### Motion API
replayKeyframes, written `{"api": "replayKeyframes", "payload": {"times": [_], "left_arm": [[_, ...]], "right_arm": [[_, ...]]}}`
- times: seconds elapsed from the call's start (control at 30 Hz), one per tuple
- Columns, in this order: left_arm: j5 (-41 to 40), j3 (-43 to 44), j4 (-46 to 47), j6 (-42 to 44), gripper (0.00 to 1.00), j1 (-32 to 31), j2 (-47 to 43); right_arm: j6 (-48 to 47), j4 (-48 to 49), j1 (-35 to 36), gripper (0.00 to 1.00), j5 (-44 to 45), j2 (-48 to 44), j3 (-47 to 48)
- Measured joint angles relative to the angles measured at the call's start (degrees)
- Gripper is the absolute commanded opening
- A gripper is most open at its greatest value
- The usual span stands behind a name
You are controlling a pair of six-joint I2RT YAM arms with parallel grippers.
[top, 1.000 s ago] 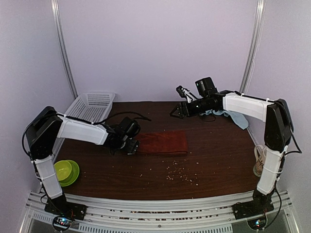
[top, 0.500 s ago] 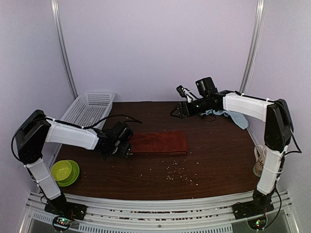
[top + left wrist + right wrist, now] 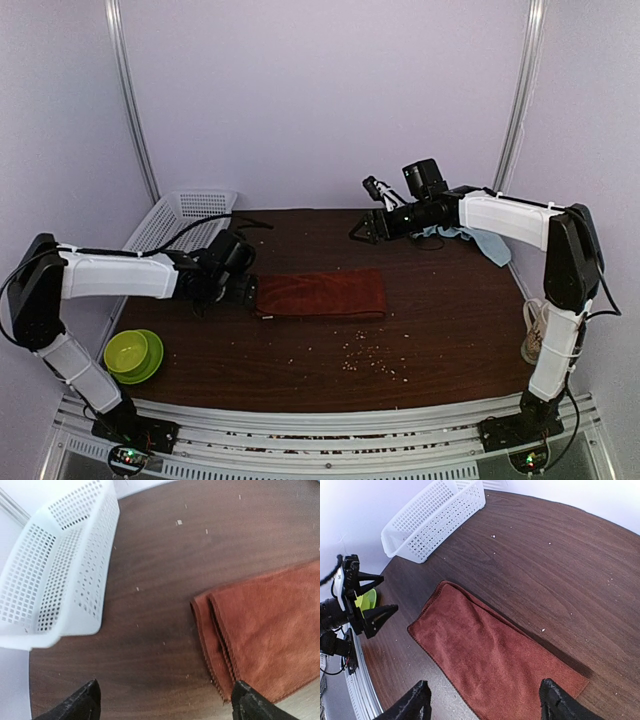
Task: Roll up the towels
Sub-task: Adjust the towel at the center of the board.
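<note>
The rust-red towel (image 3: 322,294) lies flat and folded in layers along the middle of the table; its left end (image 3: 270,630) shows two stacked hems. My left gripper (image 3: 244,290) hangs open just left of that end, over bare wood (image 3: 166,700), and one fingertip (image 3: 245,697) is close to the towel's near corner. My right gripper (image 3: 358,232) is open in the air at the back, behind the towel (image 3: 490,650), with nothing between its fingers (image 3: 485,695). The light-blue towel (image 3: 487,243) lies bunched at the back right, partly hidden behind the right arm.
A white perforated basket (image 3: 180,220) (image 3: 50,580) (image 3: 435,520) stands at the back left corner. A green bowl (image 3: 135,353) sits at the front left. Crumbs (image 3: 365,360) are scattered in front of the red towel. A pale object (image 3: 535,335) lies at the right edge.
My left arm has drawn back to the left, away from the red towel. The towel's left end now reaches further left than before. The right arm has not moved.
</note>
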Motion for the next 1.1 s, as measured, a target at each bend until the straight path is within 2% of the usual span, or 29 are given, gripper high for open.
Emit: {"api": "replayKeyframes", "payload": {"times": [0.1,0.2,0.47,0.83,1.1], "left_arm": [[2.08,0.81,1.42,0.90,0.91,1.38,-2.08],[6.80,1.14,4.66,1.22,0.87,2.01,-1.75],[24.24,-0.42,15.19,-0.81,0.82,5.05,3.06],[36.26,-5.42,25.00,-4.98,0.71,12.50,8.90],[42.25,-5.64,30.71,-6.69,0.67,13.18,11.26]], "right_arm": [[-0.04,-0.02,0.00,0.88,-0.33,0.00,0.00],[-0.22,-0.17,0.02,0.93,-0.52,0.00,0.00],[-1.66,-0.90,0.00,0.93,-0.52,0.31,0.00],[-2.25,-2.49,0.02,0.93,-0.50,3.85,0.00],[-2.80,-2.69,0.00,0.93,-0.50,4.20,0.00]]}}
